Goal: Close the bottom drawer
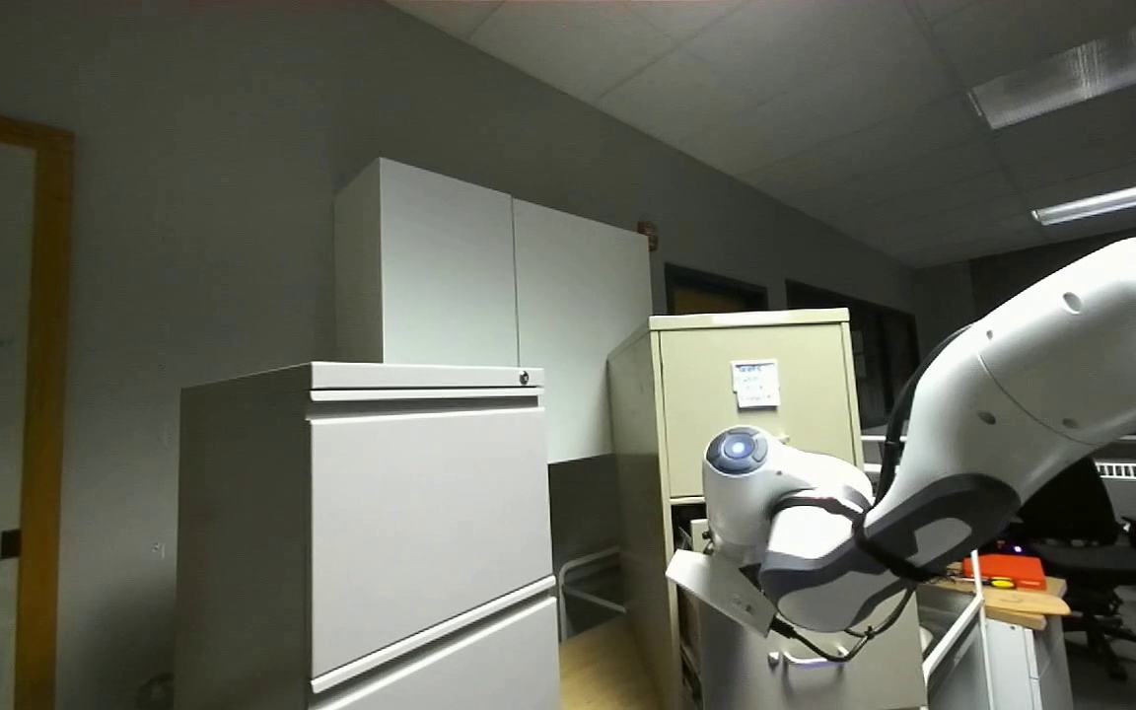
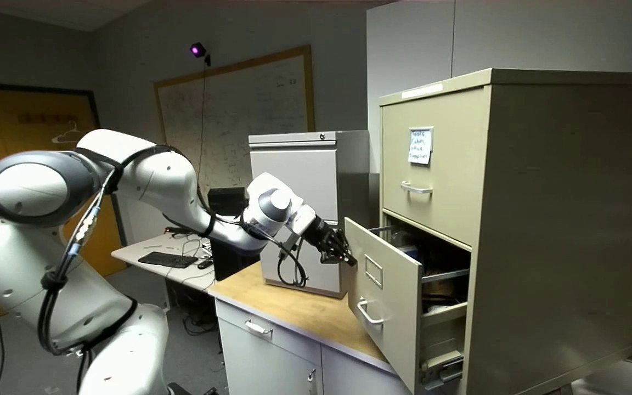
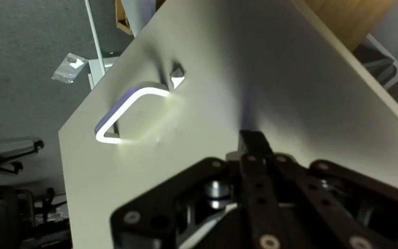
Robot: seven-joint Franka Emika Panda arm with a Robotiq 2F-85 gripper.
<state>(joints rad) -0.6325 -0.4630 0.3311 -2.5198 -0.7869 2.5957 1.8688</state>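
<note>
The beige bottom drawer (image 2: pixel 395 302) is pulled out of the filing cabinet (image 2: pixel 557 219) in an exterior view, with dark contents showing inside. Its front also shows in an exterior view (image 1: pixel 741 675), partly behind the arm, and fills much of the wrist view (image 3: pixel 202 121). The drawer's handle (image 3: pixel 126 107) and a small lock knob (image 3: pixel 177 76) lie left of my fingers there. My gripper (image 2: pixel 352 261) is shut and empty, its tips at the far upper part of the drawer front. The fingertips also show in the wrist view (image 3: pixel 254 140). I cannot tell whether they touch the drawer.
The cabinet's upper drawer (image 2: pixel 434 159) is closed. A grey cabinet (image 2: pixel 294 175) stands on a wooden counter (image 2: pixel 294 296) beside the arm. A desk (image 2: pixel 154 255) with a keyboard is behind. White wall cupboards (image 1: pixel 450 266) hang above.
</note>
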